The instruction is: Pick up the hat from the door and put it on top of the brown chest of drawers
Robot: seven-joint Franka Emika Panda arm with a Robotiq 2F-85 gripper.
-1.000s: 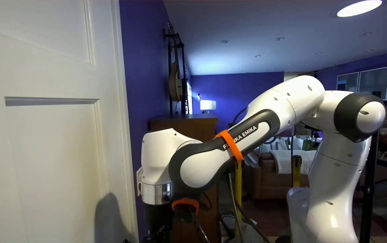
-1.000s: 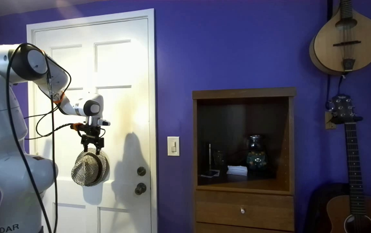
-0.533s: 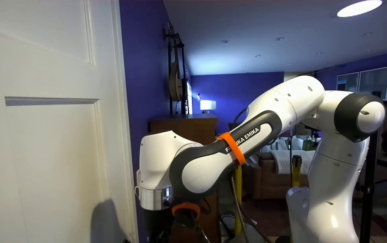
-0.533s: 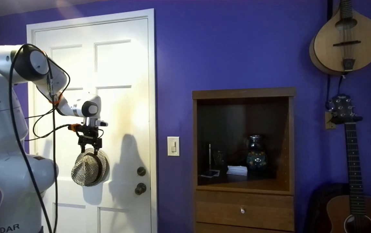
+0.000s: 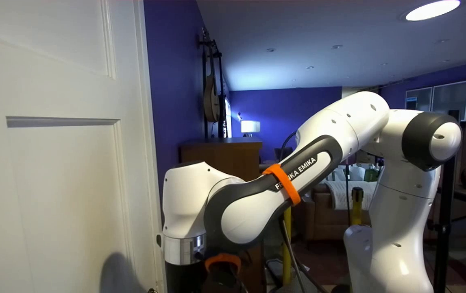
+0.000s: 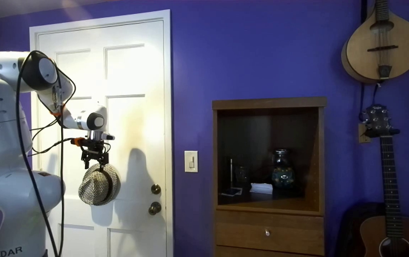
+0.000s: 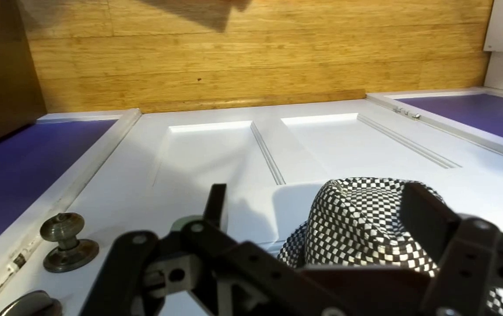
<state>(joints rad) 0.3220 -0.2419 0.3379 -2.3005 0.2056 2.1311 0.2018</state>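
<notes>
The hat (image 6: pixel 95 187), black-and-white checkered with a dark band, hangs on the white door (image 6: pixel 133 121), crown facing out. My gripper (image 6: pixel 94 167) is open, pointing down at the hat's upper brim. One finger overlaps the hat's top in that exterior view; the other stands to its left. I cannot tell whether they touch the hat. In the wrist view the gripper (image 7: pixel 315 195) has its fingers wide apart. The hat (image 7: pixel 361 219) shows between them and behind the right finger. The brown chest of drawers (image 6: pixel 268 103) (image 5: pixel 221 156) stands right of the door and shows behind the arm.
Door knobs (image 6: pixel 155 208) and a light switch (image 6: pixel 191 161) are right of the hat. The chest's open compartment holds a dark jar (image 6: pixel 283 175) and white paper (image 6: pixel 261 188). Guitars (image 6: pixel 390 178) are on the right. A black cable (image 6: pixel 24 150) hangs along the arm.
My gripper has moved left across the upper part of the hat. The wrist has come lower and nearer the door. The hat has not moved, and the fingers stay open.
</notes>
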